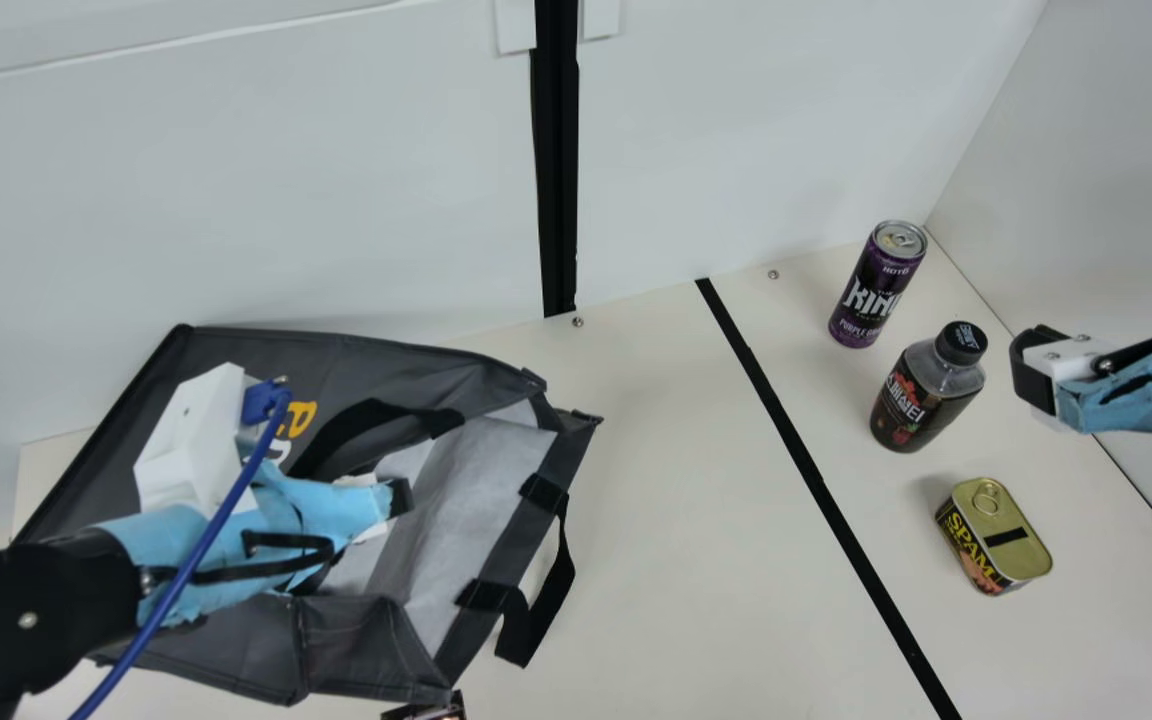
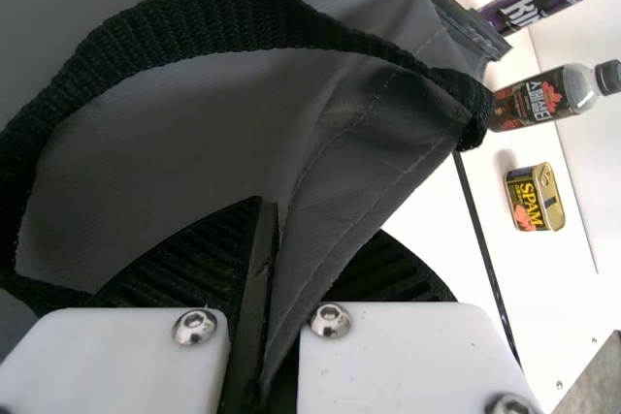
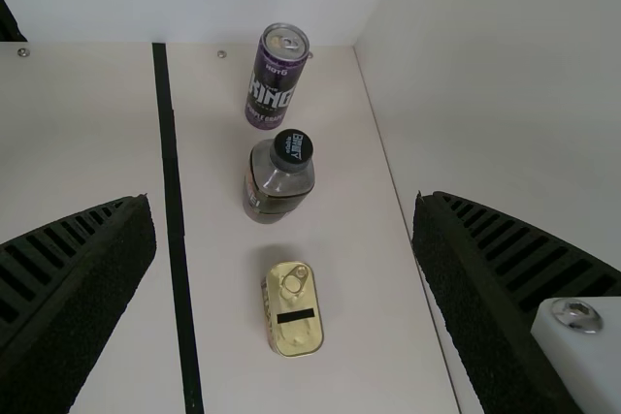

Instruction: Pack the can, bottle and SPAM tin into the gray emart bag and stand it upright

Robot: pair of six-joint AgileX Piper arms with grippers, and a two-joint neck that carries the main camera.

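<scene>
Partly hidden, left end effector (image 1: 401, 497) pinching gray emart bag (image 1: 351, 650), right end effector (image 1: 1033, 370) wide open, empty, arm (image 1: 1151, 390) cut off.

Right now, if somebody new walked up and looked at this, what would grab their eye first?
Probably the big gray bag at the main view's left, with its pale lining showing and the jaws of my left arm shut on its fabric. Next, the purple can, dark bottle and SPAM tin, at that view's right, beyond the black strip.
</scene>
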